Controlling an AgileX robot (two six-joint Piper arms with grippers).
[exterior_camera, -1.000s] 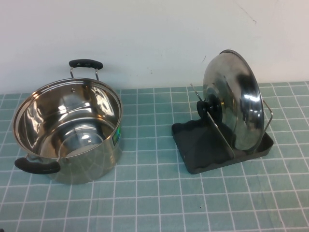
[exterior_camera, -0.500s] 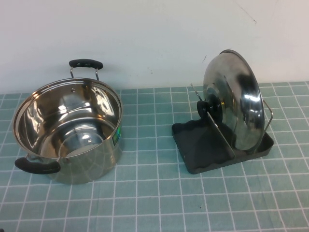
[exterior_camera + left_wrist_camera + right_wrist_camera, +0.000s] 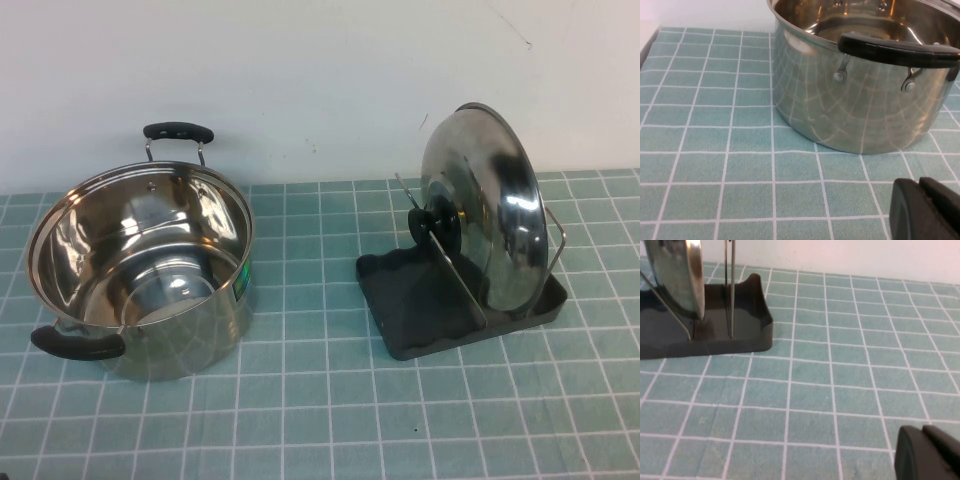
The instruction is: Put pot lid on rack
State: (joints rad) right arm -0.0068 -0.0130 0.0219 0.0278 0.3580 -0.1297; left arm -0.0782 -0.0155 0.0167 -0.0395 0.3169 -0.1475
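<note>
The shiny steel pot lid [image 3: 490, 205] stands on edge in the black rack [image 3: 420, 305], leaning on its silver wire supports, black knob [image 3: 440, 225] facing left. Its rim also shows in the right wrist view [image 3: 682, 275], resting in the rack [image 3: 747, 325]. My left gripper [image 3: 927, 207] is shut and empty, low over the mat near the pot. My right gripper [image 3: 930, 452] is shut and empty, low over the mat, apart from the rack. Neither gripper shows in the high view.
The deep steel pot [image 3: 140, 265] with two black handles stands open on the left of the green grid mat [image 3: 320, 420]; its near handle [image 3: 897, 50] is close in the left wrist view. A white wall runs along the back.
</note>
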